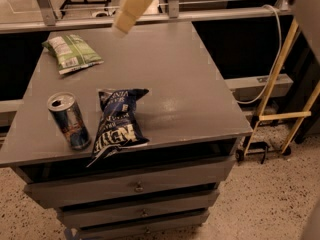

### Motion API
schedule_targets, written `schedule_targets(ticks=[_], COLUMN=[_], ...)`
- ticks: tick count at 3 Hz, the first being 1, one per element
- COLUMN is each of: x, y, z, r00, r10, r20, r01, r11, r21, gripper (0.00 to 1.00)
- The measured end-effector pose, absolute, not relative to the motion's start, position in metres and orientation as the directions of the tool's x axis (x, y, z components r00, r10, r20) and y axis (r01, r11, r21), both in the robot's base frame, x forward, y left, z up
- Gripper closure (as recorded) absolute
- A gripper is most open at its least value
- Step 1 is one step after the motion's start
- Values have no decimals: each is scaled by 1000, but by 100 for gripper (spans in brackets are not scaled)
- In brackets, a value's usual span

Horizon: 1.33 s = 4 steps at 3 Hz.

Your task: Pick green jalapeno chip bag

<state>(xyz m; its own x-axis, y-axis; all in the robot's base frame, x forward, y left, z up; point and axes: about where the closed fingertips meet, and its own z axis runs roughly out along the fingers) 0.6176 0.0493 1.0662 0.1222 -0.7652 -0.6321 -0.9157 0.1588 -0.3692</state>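
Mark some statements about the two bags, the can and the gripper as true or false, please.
1. The green jalapeno chip bag lies near the far left corner of the table. True.
2. The gripper holds the green bag. False: it hovers over the table's far side, right of the bag and apart from it.
3. The dark blue chip bag lies near the front edge, beside the can. True.
4. The can lies on its side. False: it stands upright.
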Motion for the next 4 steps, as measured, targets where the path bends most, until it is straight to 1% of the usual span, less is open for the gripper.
schedule_targets(ticks=[1,2,3,4], x=[626,633,633,644], y=[112,125,125,121], z=[1062,1032,1033,1011], r00=[43,-45,-45,-104], r10=[-683,-658,-657,-663], r20=[-730,-752,-753,-742], r01=[-913,-909,-910,-889], r11=[269,339,338,397], r21=[-306,-242,-241,-230], gripper=[0,0,0,0])
